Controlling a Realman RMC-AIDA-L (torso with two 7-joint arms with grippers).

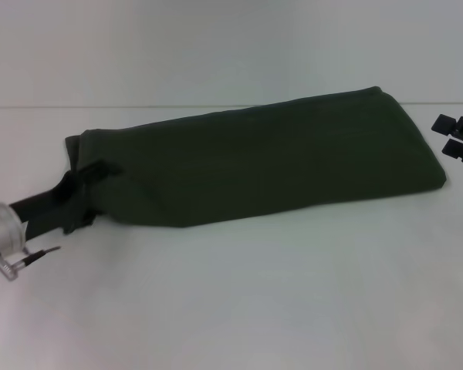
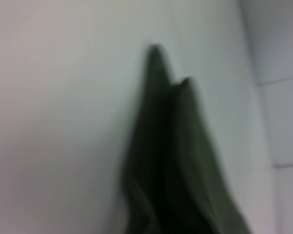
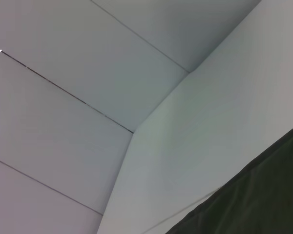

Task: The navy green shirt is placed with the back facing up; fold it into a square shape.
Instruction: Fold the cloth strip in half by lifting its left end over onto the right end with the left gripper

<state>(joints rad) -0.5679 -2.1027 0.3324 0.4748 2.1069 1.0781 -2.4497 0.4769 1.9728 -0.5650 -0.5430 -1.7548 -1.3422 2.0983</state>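
Navy green shirt (image 1: 262, 158) — dark olive, folded into long tapered strip, lying flat on the white table — wider end right, narrower left end bunched.

left gripper (image 1: 83, 187) fingertips over navy green shirt's left end | right gripper (image 1: 461, 141) cut off (frame edge)

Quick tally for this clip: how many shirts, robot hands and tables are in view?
Shirts: 1, the green shirt, folded into a long band.
Robot hands: 2, the left hand at the shirt's left end, the right hand beside its right end, apart from it.
Tables: 1, the white table.
Total: 4
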